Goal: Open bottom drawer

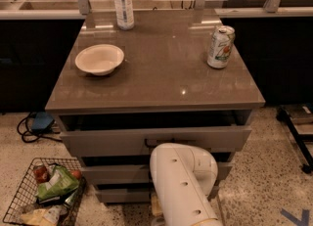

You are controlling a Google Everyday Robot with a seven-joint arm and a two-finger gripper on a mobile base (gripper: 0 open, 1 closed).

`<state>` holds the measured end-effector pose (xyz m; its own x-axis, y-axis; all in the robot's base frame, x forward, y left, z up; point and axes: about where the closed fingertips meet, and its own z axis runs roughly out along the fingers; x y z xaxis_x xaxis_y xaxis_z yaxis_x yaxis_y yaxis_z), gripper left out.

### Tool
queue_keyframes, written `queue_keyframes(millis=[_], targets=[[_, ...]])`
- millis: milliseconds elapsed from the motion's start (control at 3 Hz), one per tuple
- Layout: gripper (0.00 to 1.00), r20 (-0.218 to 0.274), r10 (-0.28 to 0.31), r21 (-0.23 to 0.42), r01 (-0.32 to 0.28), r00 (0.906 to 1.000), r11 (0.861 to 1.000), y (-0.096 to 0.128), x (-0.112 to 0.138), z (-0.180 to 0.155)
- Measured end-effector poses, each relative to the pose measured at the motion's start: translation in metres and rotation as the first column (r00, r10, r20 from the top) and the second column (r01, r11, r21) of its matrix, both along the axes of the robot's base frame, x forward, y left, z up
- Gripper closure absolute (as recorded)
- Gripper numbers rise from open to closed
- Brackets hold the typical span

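One gripper, apparently hidden behind the arm, by bottom drawer.

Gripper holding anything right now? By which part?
Cannot tell: the gripper is hidden behind the white arm, low in front of the bottom drawer.

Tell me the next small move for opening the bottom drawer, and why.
Likely reach down and in for the handle of the bottom drawer, which looks shut. The pincer is out of sight behind the white arm, low in front of the drawer fronts, so whether it has a grasp yet cannot be told.
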<state>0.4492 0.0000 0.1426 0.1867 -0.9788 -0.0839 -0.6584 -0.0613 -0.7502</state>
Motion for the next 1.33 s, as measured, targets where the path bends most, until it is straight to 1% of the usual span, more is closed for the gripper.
queue_keyframes(millis=[333,667,1000,1333], targets=[[0.00,0.000,0.010,-0.053,-0.010,0.9999,0.999,-0.006,0.003,0.002],[0.00,-0.002,0.005,-0.099,-0.005,1.0000,0.995,-0.015,0.005,0.002],[0.00,-0.014,-0.001,-0.137,-0.001,0.9999,0.991,-0.027,0.006,0.003],[0.00,-0.046,-0.003,-0.149,-0.004,0.9989,0.989,-0.039,0.004,0.011]])
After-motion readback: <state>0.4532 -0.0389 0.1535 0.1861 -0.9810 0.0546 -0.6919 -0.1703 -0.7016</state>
